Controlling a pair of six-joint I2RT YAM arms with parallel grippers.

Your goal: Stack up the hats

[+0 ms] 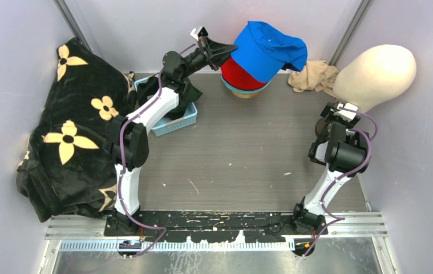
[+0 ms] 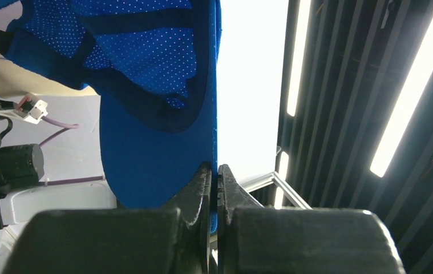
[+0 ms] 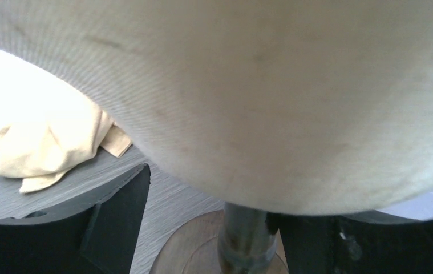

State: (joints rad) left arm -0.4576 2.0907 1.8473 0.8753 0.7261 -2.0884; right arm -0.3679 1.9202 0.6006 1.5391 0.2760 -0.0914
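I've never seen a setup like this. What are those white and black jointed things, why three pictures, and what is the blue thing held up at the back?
Those are two robot arms, the left arm and the right arm, bolted at the near edge of a table. The wide picture looks down on both from above; the other two come from a camera on each wrist. The left gripper, a two-finger pincer, is shut on the edge of a blue cap, holding it above a red hat. The right gripper is open under a cream head-shaped form, fingers either side of its post. Also there: a beige rag, a blue basket and a black flowered blanket.
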